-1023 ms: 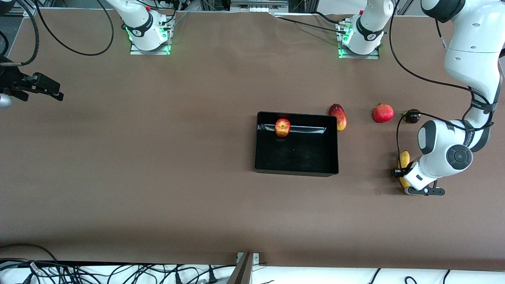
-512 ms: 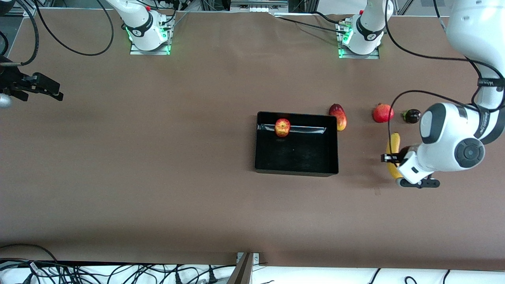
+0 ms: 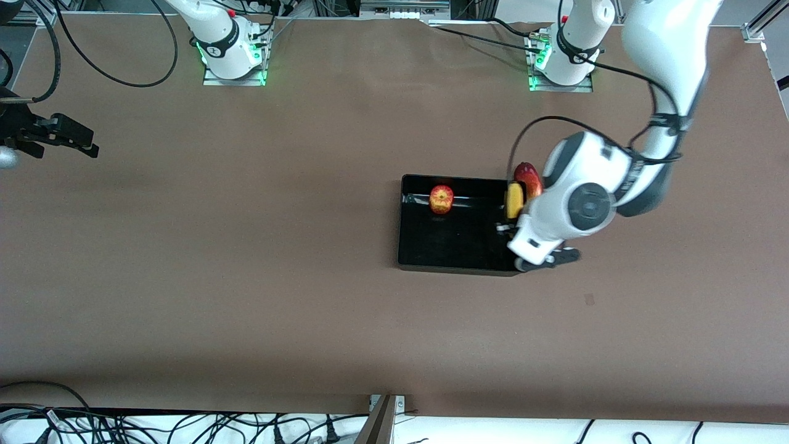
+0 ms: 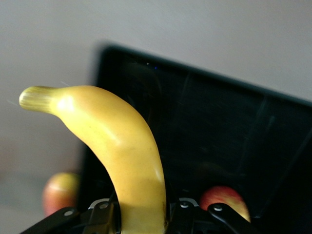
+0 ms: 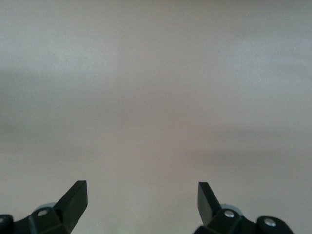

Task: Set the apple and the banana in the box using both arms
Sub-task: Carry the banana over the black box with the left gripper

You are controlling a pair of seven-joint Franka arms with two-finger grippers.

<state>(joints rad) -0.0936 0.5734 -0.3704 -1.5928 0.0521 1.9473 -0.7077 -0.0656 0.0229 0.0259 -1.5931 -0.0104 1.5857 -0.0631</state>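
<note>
The black box [image 3: 459, 246] sits mid-table. The apple [image 3: 441, 198] lies inside it against the wall nearest the robots' bases; it also shows in the left wrist view [image 4: 225, 199]. My left gripper [image 3: 508, 228] is shut on the yellow banana [image 3: 514, 201] and holds it in the air over the box's wall at the left arm's end. In the left wrist view the banana [image 4: 119, 146] rises from between the fingers of the left gripper [image 4: 141, 217] over the box [image 4: 219, 122]. My right gripper [image 3: 83, 143] waits open and empty at the right arm's end of the table; it also shows in the right wrist view [image 5: 141, 195].
A red-yellow oval fruit [image 3: 530, 175] lies just outside the box's corner, partly under the left arm, and shows in the left wrist view [image 4: 59, 192]. The left arm's elbow [image 3: 585, 185] hangs over the table beside the box.
My left gripper has lifted the banana off the table and carried it toward the box, to over the box's wall. The right arm has not moved.
</note>
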